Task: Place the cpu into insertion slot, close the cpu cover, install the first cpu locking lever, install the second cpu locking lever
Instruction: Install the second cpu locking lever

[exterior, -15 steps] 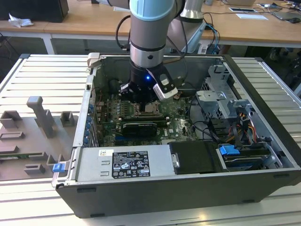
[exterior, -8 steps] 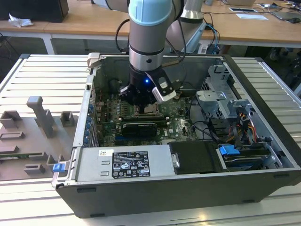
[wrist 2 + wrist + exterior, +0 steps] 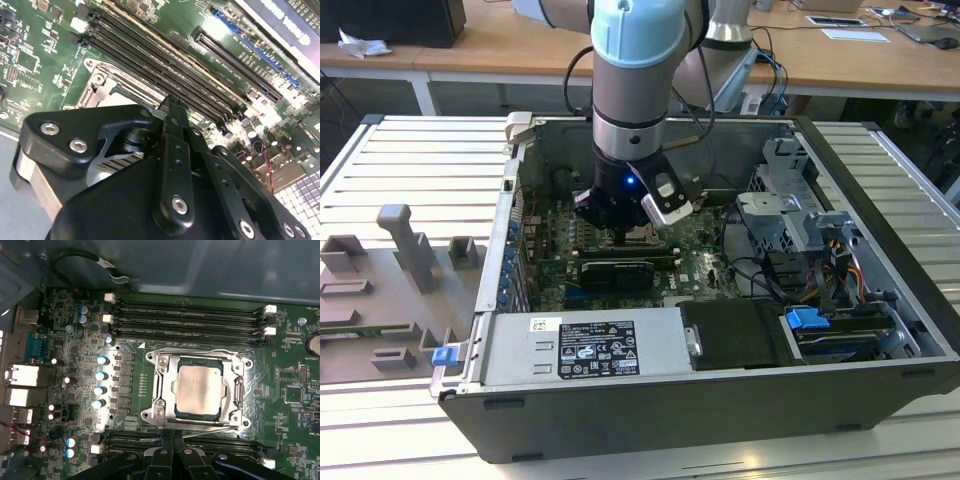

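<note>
You have the cpu (image 3: 197,392) seated flat in the insertion slot (image 3: 150,415), its pale metal face showing square and level. The cpu cover (image 3: 200,356) lies down over it, so the silvery frame rings the chip and the chip shows through the window. By the look of it, those two steps are done.

A thin locking lever (image 3: 210,427) runs along one edge of the insertion slot, the edge nearest the tool. In the first wrist view the gripper (image 3: 172,436) has its tip right at that lever, just outside the slot's rim. The jaws are drawn together with no gap you could call open. I cannot tell whether they pinch the lever or only press against it. In the second wrist view the gripper (image 3: 172,105) reaches to the same edge of the slot.

So I judge the first lever step to be the one in hand. It calls for a steady sideways-and-down push so the rod tucks under its catch without sliding off the narrow tip.

Long black memory slots (image 3: 190,315) lie on the far side of the insertion slot, and more lie on the near side under the tool, all on the green motherboard (image 3: 75,365). In the exterior view the gripper (image 3: 620,235) stands over the slot inside the open computer case (image 3: 880,200).
</note>
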{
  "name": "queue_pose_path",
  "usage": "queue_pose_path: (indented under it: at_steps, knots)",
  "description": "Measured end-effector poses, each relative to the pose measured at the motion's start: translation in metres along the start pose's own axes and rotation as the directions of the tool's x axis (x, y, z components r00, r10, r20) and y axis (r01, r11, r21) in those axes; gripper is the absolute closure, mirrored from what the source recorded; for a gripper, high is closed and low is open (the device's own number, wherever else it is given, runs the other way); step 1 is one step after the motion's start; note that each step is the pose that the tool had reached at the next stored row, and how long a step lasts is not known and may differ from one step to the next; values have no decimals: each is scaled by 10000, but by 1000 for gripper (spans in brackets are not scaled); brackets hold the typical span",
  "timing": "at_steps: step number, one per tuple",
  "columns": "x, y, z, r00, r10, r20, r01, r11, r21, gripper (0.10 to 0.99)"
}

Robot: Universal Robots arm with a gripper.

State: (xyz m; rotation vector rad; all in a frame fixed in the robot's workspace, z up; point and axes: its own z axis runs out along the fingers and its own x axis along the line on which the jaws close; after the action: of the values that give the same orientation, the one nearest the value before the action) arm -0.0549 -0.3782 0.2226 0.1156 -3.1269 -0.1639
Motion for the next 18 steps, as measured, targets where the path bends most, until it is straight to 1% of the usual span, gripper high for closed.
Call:
queue_pose_path:
  at_steps: [2,4,6,11,13,16,18]
  knots:
    - [69,-3,10,10000,-2,3,2,10000,-59,980]
    - [75,-10,61,10000,-8,7,8,9999,-119,980]
    - [104,-11,85,10000,-14,20,14,9996,-291,980]
    - [159,-10,110,10000,-16,47,17,9993,-362,980]
    - [161,-15,146,10000,-16,50,18,9992,-399,980]
    - [161,-18,178,10000,-26,63,30,9984,-560,980]
    - [162,-19,184,10000,-34,70,38,9981,-617,980]
